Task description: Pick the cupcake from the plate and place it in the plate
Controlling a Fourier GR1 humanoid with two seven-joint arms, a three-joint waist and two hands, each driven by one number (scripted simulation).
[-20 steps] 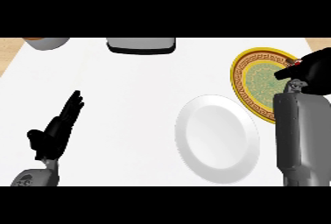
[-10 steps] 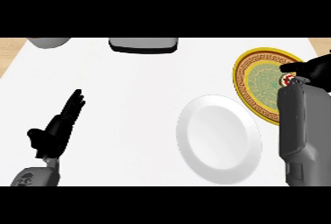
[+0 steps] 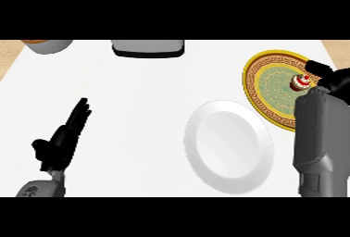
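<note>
My right hand (image 3: pixel 333 77) sits over the far side of the ornate gold-rimmed plate (image 3: pixel 263 69), and its dark fingers (image 3: pixel 316 66) reach past the cupcake (image 3: pixel 301 82) on the far side, with the rest of the hand just beside it on the right. I can't tell from this view whether the fingers are curled around it or only close to it; much of the hand is cut off by the frame edge and my own grey forearm (image 3: pixel 321 139) covers what lies below it. The cupcake stands upright on the ornate plate, touching or nearly touching the hand, its pale frosting and red cherry on top in plain sight.

I judge it to be light and soft: the frosting would smear and the cherry could roll off, so I'd take hold low on the wrapper, on opposite sides, and keep it upright all the way.

Nearer to me and to the left of those fingers lies the plain white plate (image 3: pixel 229 146), just beside the ornate one, and I take the ornate one as the destination.

Well apart, across the counter (image 3: pixel 150 102), my left hand (image 3: pixel 63 139) rests open with fingers straight, holding nothing
</note>
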